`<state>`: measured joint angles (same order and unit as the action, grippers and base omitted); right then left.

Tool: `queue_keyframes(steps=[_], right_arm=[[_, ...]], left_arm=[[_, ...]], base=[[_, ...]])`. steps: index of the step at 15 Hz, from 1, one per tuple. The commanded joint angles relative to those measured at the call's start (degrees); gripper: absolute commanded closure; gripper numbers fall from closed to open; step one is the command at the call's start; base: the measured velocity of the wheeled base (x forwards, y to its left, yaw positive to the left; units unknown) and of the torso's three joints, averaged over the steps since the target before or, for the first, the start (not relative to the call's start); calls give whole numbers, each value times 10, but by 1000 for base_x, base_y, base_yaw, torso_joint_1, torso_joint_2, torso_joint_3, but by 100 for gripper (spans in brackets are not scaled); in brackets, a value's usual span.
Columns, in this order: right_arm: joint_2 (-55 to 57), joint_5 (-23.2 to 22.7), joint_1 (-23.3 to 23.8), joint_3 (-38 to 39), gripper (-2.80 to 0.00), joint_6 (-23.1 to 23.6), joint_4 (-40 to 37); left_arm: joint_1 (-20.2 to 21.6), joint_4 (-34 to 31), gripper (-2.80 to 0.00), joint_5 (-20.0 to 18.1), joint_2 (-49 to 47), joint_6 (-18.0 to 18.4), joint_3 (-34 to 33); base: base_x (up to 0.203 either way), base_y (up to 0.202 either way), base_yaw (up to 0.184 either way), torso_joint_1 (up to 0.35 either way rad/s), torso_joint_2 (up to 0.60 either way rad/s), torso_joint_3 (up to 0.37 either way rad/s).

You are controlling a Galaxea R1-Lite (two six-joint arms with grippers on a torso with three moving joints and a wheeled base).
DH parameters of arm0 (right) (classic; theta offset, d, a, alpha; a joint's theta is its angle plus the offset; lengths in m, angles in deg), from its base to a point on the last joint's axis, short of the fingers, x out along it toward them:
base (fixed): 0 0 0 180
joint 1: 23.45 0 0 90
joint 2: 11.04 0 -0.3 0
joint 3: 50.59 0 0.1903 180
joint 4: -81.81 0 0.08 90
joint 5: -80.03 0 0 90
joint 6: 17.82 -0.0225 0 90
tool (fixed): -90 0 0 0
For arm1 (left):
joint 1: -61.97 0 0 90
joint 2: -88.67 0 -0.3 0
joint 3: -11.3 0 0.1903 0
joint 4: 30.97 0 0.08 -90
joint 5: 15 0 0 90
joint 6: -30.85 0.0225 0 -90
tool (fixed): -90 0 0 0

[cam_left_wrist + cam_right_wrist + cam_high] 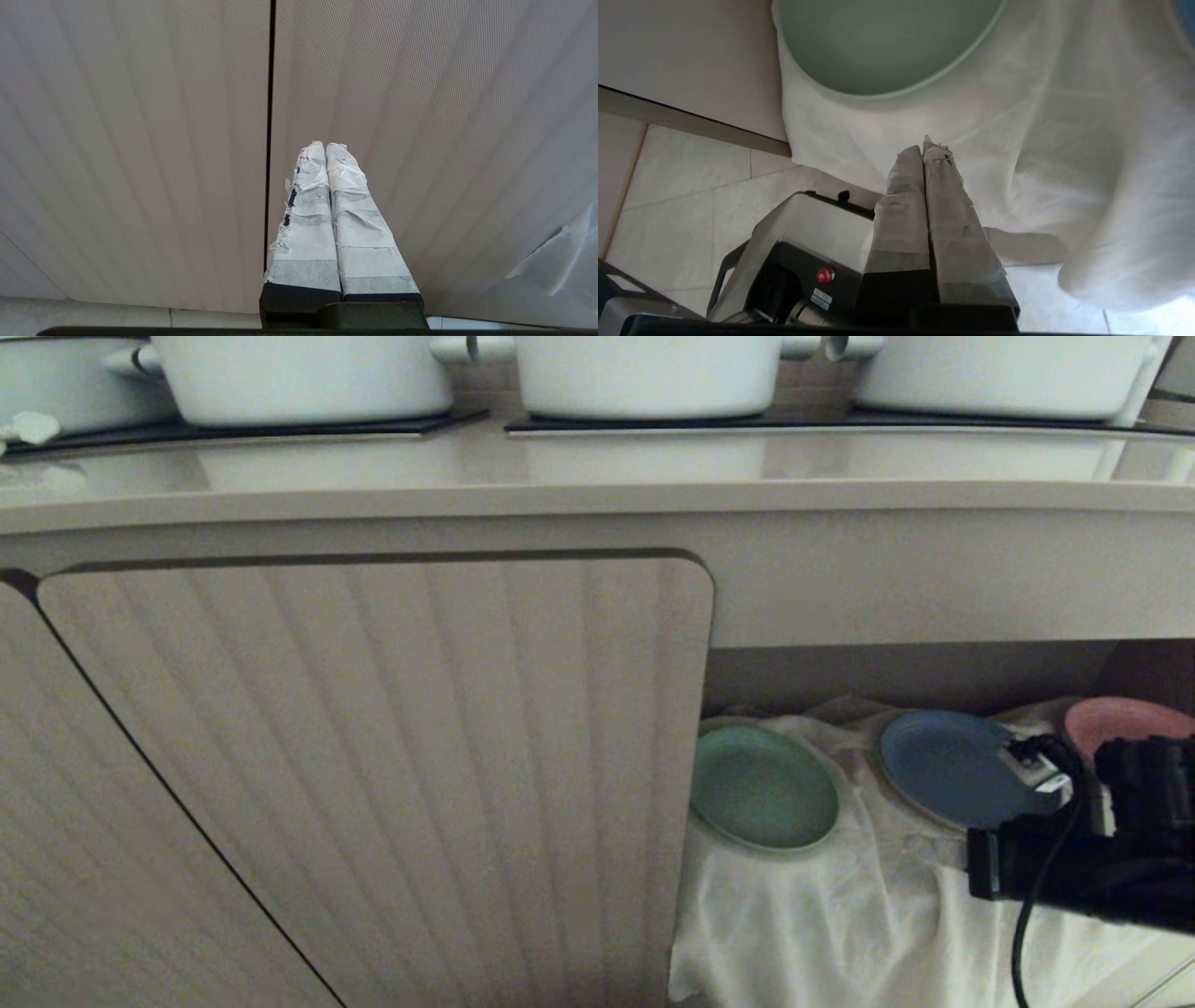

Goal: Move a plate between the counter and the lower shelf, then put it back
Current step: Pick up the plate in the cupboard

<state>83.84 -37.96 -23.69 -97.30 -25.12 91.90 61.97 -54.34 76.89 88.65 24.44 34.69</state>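
The mint-green plate (764, 789) lies on the white cloth at the left end of the lower shelf (934, 677), close to the edge of a cabinet door. In the right wrist view the plate (882, 46) lies just beyond the fingertips. My right gripper (927, 142) is shut and empty, pointing at the draped cloth a little short of the plate's rim. My right arm (1083, 868) reaches in from the lower right, in front of the shelf. The counter (597, 476) runs across above. My left gripper (325, 145) is shut and empty, facing a ribbed door.
Four white pots (644, 373) stand on black hob panels on the counter. A dark blue plate (948, 765) and a pink plate (1125, 721) lie on the cloth (840, 915) right of the green one. A ribbed cabinet door (373, 775) stands left of the shelf. My base (798, 242) is below.
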Motion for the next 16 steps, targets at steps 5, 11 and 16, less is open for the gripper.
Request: queue_keyframes(steps=[5, 11, 16], right_arm=[[34, -18, 0, -4, 0, 1, 12], [56, -36, -9, -4, 0, 14, 47], [74, -37, -10, -12, -280, 44, 47]], left_arm=[[0, 0, 0, 0, 0, -1, 1], [0, 0, 0, 0, 0, -1, 0], [0, 0, 0, 0, 0, -1, 1]], base=[[0, 0, 0, 0, 0, 0], [0, 0, 0, 0, 0, 0], [0, 0, 0, 0, 0, 0]])
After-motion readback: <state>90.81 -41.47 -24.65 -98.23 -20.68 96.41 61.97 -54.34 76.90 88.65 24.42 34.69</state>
